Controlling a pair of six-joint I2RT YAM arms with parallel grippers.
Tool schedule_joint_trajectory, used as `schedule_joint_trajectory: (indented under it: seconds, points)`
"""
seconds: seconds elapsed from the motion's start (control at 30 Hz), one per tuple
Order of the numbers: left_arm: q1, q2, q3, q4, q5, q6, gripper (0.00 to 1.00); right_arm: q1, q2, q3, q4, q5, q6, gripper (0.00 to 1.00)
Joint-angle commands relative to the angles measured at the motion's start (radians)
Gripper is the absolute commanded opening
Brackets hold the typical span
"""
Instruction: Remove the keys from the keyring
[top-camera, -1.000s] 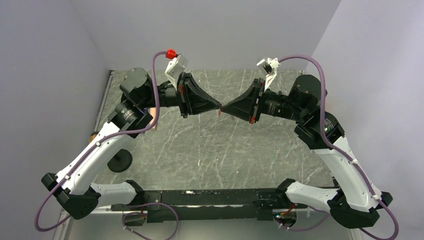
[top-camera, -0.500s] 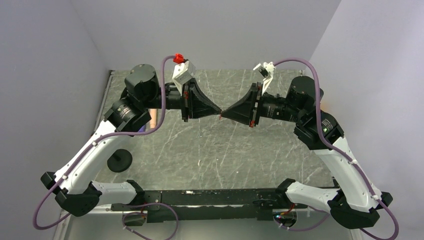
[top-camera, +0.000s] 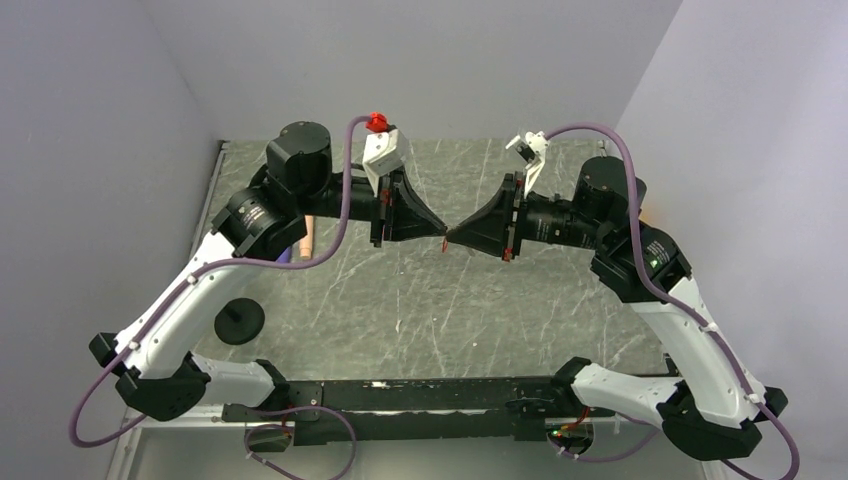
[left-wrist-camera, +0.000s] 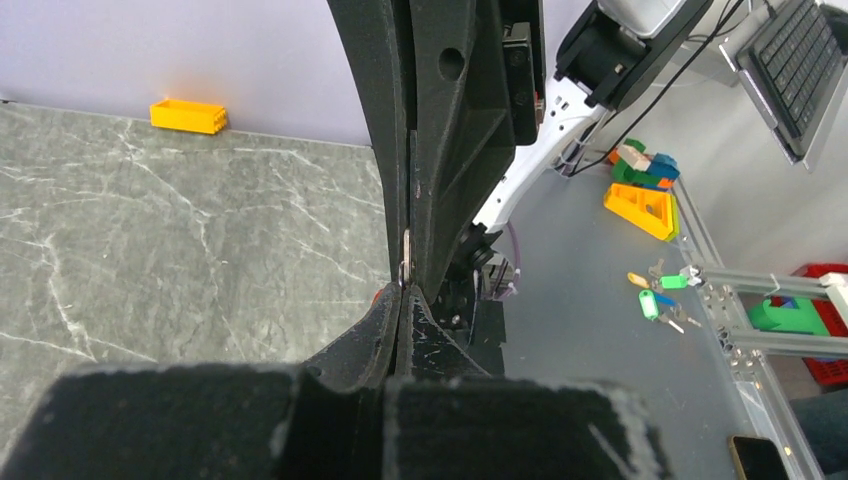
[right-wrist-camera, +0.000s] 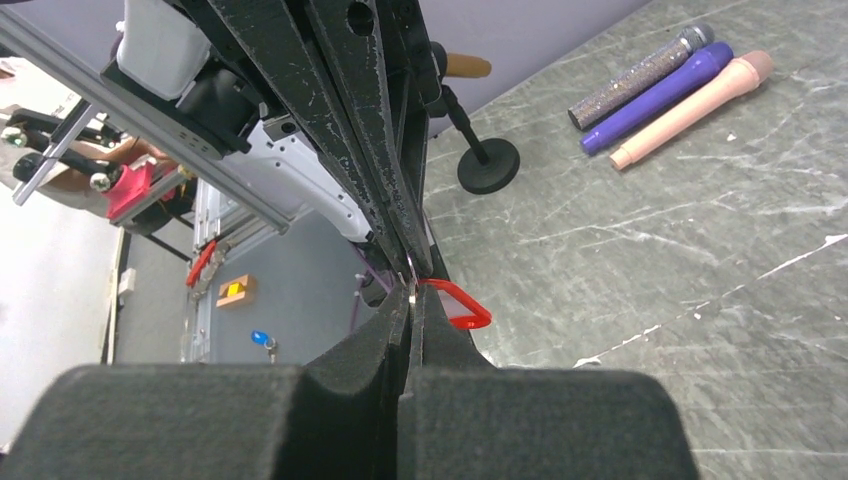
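Both grippers meet tip to tip in the air above the middle of the marble table (top-camera: 420, 310). My left gripper (top-camera: 439, 232) is shut on a thin sliver of metal (left-wrist-camera: 405, 256) at its tips (left-wrist-camera: 402, 288). From the other side my right gripper (top-camera: 451, 236) is shut on the same small metal piece (right-wrist-camera: 411, 284), its tips (right-wrist-camera: 412, 291) right next to the keyring's red tag (right-wrist-camera: 461, 304). The tag hangs just under the meeting point (top-camera: 443, 246). Whether the pinched metal is ring or key I cannot tell; the keys themselves are hidden by the fingers.
A black round-footed stand (top-camera: 239, 321) sits at the table's left side. Three microphones (right-wrist-camera: 655, 98) lie near it. A yellow-orange box (left-wrist-camera: 189, 115) rests against the right wall. Other keys with coloured tags (left-wrist-camera: 655, 296) lie off the table.
The left arm has swung its wrist to the right and rolled it, and the point where the grippers meet has drifted slightly down. Both grippers stay shut tip to tip.
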Motion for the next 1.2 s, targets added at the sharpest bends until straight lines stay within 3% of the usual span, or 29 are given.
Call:
schedule_joint_trajectory:
  seconds: [0.0,0.6,1.07,1.1,1.17]
  points:
    - [-0.039,0.03,0.044,-0.045,0.009,0.076,0.0,0.008,-0.009,-0.029,0.027,0.006,-0.021,0.0]
    - [-0.118,0.089,0.078,-0.251,-0.099,0.318,0.0,0.008,-0.069,-0.152,-0.002,0.033,-0.019,0.0]
    - [-0.15,0.089,0.077,-0.291,-0.17,0.368,0.0,0.008,-0.071,-0.174,-0.014,0.03,-0.019,0.0]
    - [-0.149,0.089,0.076,-0.288,-0.177,0.366,0.05,0.008,-0.073,-0.174,-0.014,0.032,-0.019,0.0]
    - [-0.149,0.082,0.076,-0.286,-0.194,0.364,0.28,0.008,-0.074,-0.176,-0.014,0.038,-0.018,0.0]
